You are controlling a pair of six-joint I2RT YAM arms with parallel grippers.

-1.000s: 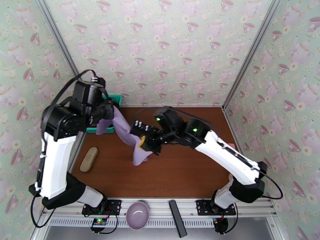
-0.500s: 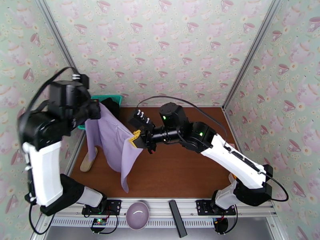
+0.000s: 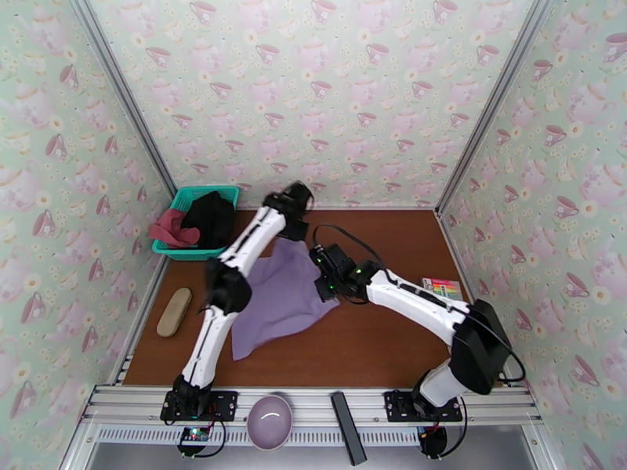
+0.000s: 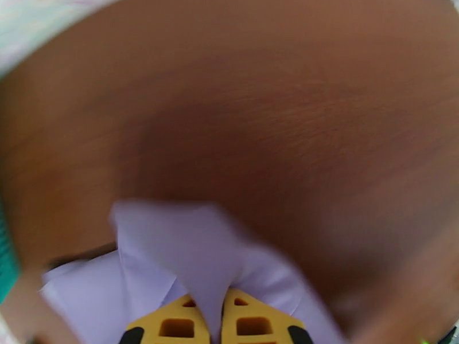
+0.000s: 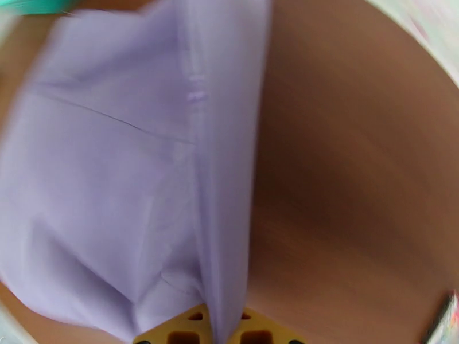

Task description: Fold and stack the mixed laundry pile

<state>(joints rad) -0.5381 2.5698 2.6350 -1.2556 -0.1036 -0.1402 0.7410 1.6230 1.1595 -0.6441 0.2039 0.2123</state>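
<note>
Two spots on the lavender-purple soft cloth (image 3: 274, 307) are pinched: your left gripper (image 4: 210, 305) is clamped shut on its far corner, your right gripper (image 5: 221, 323) on its right side. It lies spread across the brown wooden table (image 3: 392, 346). Laying-out looks the step in hand; next, flatten it, then fold across.

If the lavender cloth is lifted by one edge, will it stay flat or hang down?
Probably it hangs limp: the lavender cloth lies creased on the table and bunches where the left gripper pinches it. It looks thin, so likely light. Pushed, it would likely wrinkle rather than slide whole.
</note>
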